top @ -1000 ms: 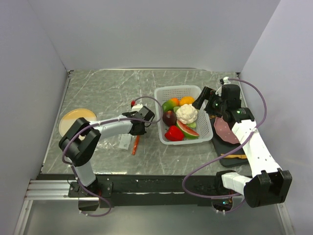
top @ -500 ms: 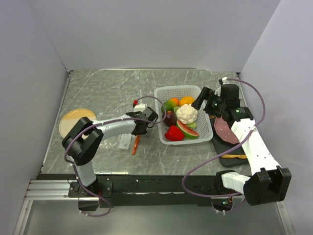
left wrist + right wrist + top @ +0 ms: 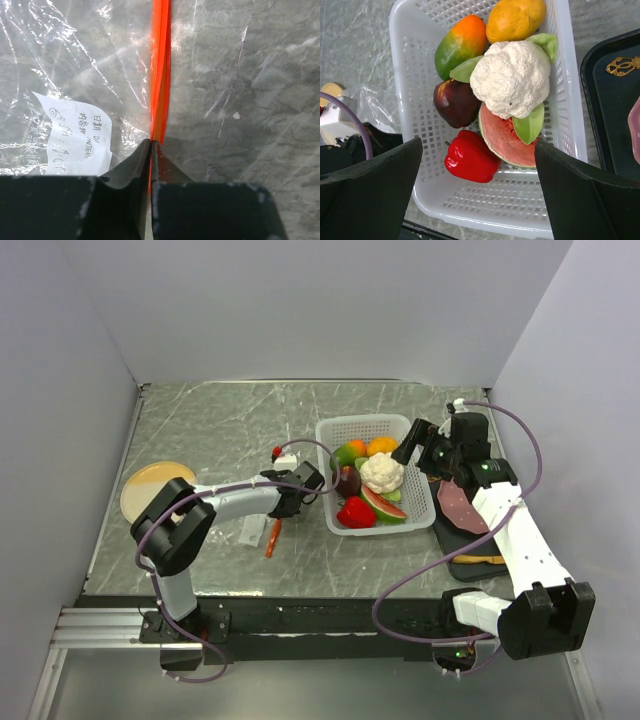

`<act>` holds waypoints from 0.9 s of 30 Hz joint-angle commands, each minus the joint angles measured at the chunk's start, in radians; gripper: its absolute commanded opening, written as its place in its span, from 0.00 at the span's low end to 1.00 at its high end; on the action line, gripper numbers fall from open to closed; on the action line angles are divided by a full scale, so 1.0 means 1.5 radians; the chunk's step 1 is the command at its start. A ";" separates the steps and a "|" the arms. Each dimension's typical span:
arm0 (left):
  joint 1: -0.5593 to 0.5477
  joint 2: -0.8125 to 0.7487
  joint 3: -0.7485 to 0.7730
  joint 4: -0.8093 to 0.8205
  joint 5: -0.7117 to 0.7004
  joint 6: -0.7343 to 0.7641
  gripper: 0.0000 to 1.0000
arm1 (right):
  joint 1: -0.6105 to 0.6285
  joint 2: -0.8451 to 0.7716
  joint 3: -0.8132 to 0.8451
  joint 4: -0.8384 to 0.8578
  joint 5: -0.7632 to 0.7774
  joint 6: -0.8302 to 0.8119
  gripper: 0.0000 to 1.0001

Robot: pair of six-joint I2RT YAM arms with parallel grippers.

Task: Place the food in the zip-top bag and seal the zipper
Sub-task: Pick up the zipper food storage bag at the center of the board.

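Since the bag (image 3: 75, 60) is looking floppy, left gripper (image 3: 151, 145) is pinching its stiffer zipper (image 3: 160, 65), right gripper (image 3: 477, 145) hanging spread.

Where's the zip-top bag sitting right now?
In the top view, the zip-top bag lies on the table just left of the white basket. The left tool is pinched shut on its orange zipper.

The left arm (image 3: 232, 502) swings its elbow a little nearer and to the right, and its gripper stays at the same height over the bench (image 3: 200, 435). The left gripper (image 3: 150, 146) narrows onto the orange zipper strip (image 3: 160, 70). The strip's near end slides slightly left, so it lies more slanted, and the clear bag (image 3: 250, 531) shifts left with it.
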 commanded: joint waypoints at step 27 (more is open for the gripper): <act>-0.003 -0.320 -0.010 -0.028 0.005 0.000 0.01 | 0.073 -0.032 -0.103 0.302 -0.298 0.198 0.25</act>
